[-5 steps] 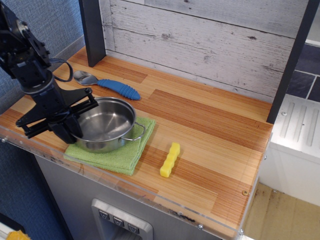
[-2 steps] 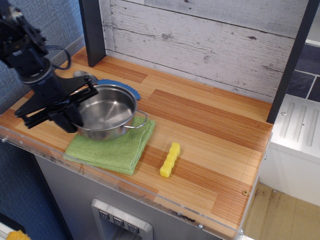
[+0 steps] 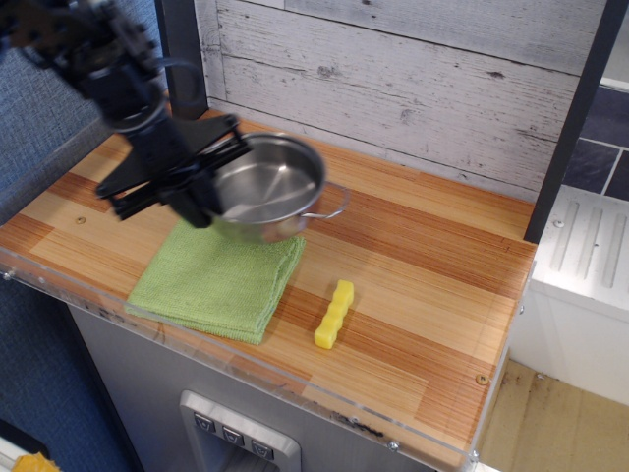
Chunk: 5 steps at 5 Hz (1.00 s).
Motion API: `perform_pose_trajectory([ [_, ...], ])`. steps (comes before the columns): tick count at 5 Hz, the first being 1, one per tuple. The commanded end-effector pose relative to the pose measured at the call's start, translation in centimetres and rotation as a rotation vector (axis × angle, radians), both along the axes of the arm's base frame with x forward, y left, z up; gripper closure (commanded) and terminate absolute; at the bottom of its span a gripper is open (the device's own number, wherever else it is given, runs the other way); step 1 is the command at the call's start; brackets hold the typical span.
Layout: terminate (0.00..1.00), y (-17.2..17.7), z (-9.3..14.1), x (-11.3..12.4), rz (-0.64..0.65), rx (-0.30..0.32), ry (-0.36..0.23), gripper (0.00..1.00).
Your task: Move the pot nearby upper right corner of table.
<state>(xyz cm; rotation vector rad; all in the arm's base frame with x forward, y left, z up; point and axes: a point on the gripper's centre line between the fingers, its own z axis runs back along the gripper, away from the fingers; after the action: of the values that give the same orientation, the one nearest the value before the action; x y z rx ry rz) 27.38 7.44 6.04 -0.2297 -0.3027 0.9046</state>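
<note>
The shiny steel pot (image 3: 272, 189) is in the air, tilted, above the far edge of the green cloth (image 3: 218, 277). My black gripper (image 3: 208, 197) is shut on the pot's left rim and holds it up. One wire loop handle sticks out on the pot's right side. The wooden table (image 3: 413, 246) stretches to the right, with its upper right corner by the dark post (image 3: 570, 128). The image of the arm and pot is blurred by motion.
A yellow ridged block (image 3: 334, 315) lies on the table right of the cloth. A whitewashed plank wall (image 3: 393, 79) runs along the back. A dark post (image 3: 182, 59) stands at the back left. The clear acrylic edge (image 3: 295, 379) lines the front.
The pot has been lifted off the green cloth and carried up and to the right in my gripper. The blue-handled spoon behind it is now hidden by the arm.
</note>
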Motion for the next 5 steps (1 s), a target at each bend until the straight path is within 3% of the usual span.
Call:
perform_pose_trajectory([
  [1,0.00,-3.3,1.6,3.8,-0.063,0.022,-0.065,1.00],
  [3,0.00,-6.8,-1.4,6.0,-0.109,0.041,-0.013,1.00],
  [5,0.00,-9.9,-2.8,7.8,-0.141,0.022,-0.005,1.00],
])
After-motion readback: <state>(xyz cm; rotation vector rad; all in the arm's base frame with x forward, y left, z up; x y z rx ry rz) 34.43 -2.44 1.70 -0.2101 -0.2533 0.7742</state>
